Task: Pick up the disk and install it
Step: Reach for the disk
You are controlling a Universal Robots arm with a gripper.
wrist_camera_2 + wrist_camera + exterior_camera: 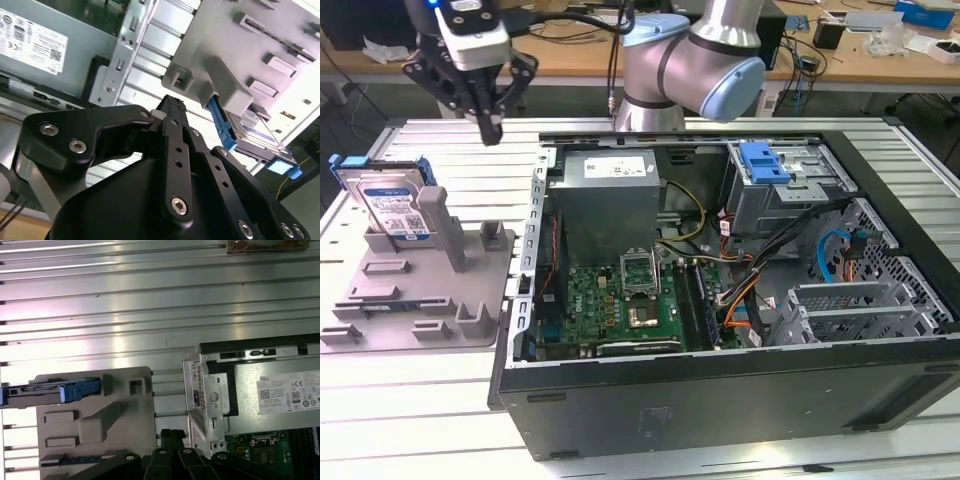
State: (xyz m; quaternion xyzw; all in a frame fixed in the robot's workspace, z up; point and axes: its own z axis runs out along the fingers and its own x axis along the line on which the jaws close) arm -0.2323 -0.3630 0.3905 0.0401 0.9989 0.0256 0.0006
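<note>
Exterior view, hand: your black hand (490, 128) hangs over the ribbed aluminium surface (410, 410). Its fingers are pressed together and hold nothing.
Exterior view, disk: the flat silver metal disk (395, 205), with a white-and-blue label and a blue plastic carrier, stands on edge in the grey plastic holder (420, 310). It sits toward the exterior view's left, below the hand and well apart from it.
Exterior view, case: the open black computer case (720, 410) lies just beside the holder, toward the exterior view's right. Inside you see the large grey metal power-supply box (605, 195), a green motherboard (620, 305) and a small blue plastic latch (765, 160).
Second wrist view, hand: the hand (172, 102) is closed tip to tip and empty.
Second wrist view, disk: the disk (252, 135) sits in the holder (220, 65), clear of the hand.
Second wrist view, case: the labelled power-supply box (45, 45) is on the hand's other side.
First wrist view, hand: the closed hand (172, 436) lies between the holder (100, 420) and the case wall.
First wrist view, disk: you see the disk (45, 391) edge-on at the holder's far end, untouched.
First wrist view, surface: bare slats (125, 305) run beyond both.
</note>
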